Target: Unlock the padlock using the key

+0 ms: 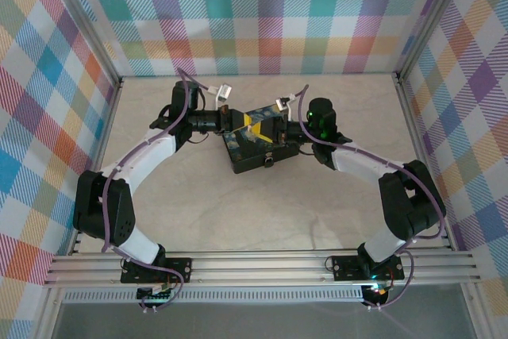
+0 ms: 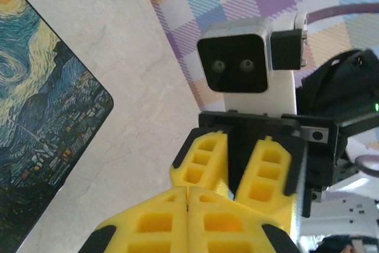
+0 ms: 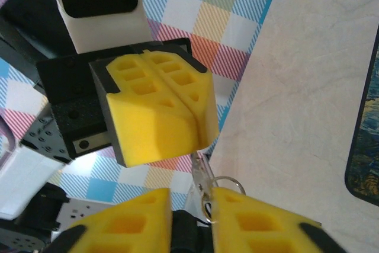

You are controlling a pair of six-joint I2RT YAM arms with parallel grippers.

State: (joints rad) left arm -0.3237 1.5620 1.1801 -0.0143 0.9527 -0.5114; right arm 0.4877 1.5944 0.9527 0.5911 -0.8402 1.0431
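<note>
Surface [image 1: 238, 220]: pale and marbled, across the lower middle of the top view.
Padlock [image 1: 270, 163]: small dark item at the near edge of the box, centre of the top view; too small to make out detail.
Box [image 1: 252, 152]: black, with a swirly blue and yellow painted lid, centre of the top view, under both sets of fingers.
Right fingers [image 3: 260, 220]: yellow, at the bottom of the right wrist view, standing a narrow gap apart.
Key [image 3: 200, 167]: thin silvery sliver with a wire ring [image 3: 227, 183], lower middle of the right wrist view. It runs from the tips of the left fingers down into the gap between the right fingers.
Left fingers [image 3: 160, 111]: yellow, upper middle of the right wrist view, pressed together and pinching the top end of the key.
Walls [image 1: 270, 13]: pastel check, along the top and sides of the top view.
</note>
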